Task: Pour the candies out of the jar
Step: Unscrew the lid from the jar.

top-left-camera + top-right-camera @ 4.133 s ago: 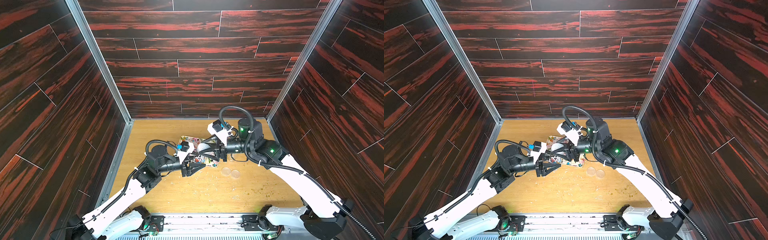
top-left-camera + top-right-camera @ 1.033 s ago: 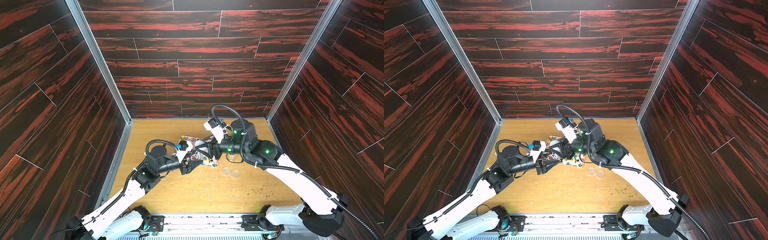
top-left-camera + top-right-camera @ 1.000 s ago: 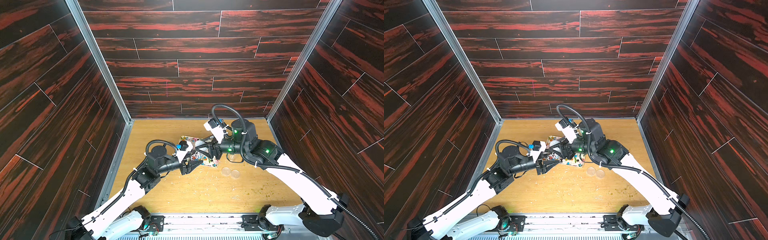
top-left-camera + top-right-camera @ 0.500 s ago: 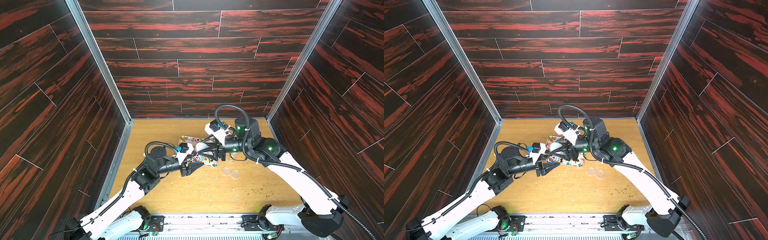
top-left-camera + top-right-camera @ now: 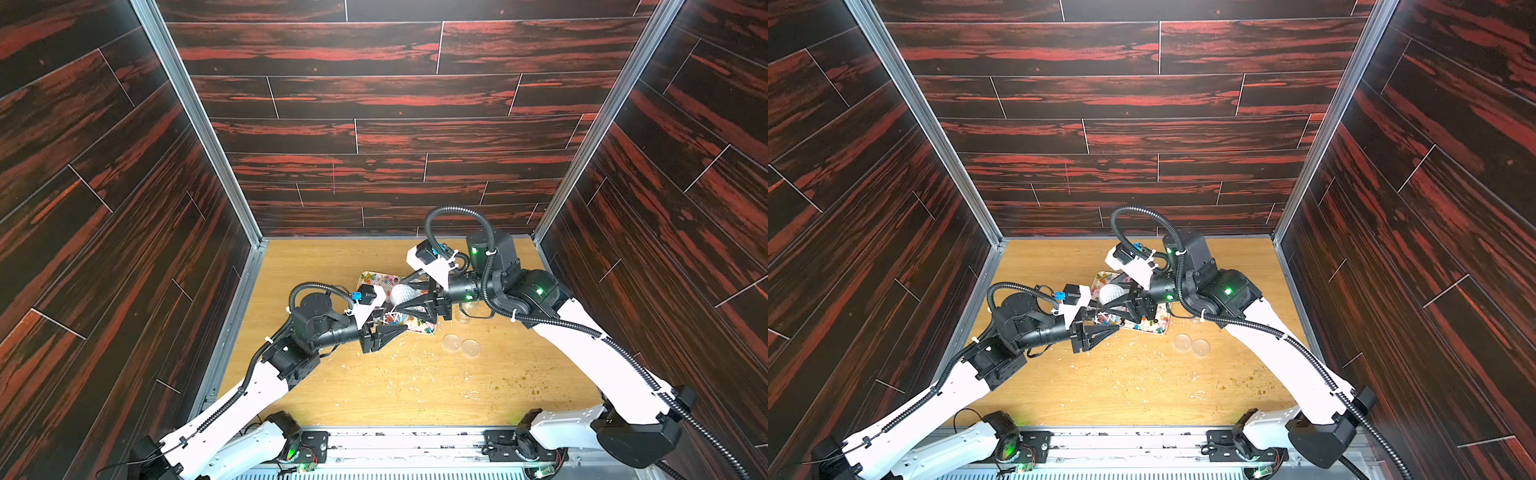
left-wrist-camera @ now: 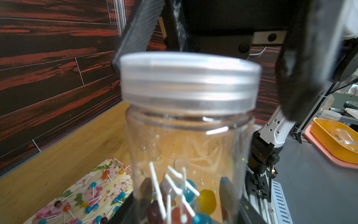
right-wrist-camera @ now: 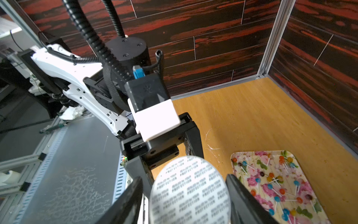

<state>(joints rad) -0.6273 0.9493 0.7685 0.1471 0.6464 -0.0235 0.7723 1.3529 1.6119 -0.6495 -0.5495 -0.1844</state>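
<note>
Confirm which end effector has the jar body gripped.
The left end effector: it clamps the clear jar low on the body. The right end effector only straddles the lid, jaws open, with a gap on one side.

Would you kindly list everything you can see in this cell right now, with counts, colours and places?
jar: one, clear plastic, held above the tray.
lid: one, whitish, on the jar.
candies: many, blue, orange, red, yellow and dark, on pale sticks; several in the jar, the rest scattered on the tray.
tray: one, pink floral print, on the table.
clear discs: two, transparent, side by side on the table near the tray.
crumbs: many, pale and greenish, strewn over the table.
table: one, light wood.
walls: three, dark red wood pattern, around the table.
left gripper: black, shut on the jar's body.
right gripper: black, open, jaws either side of the lid.
</note>
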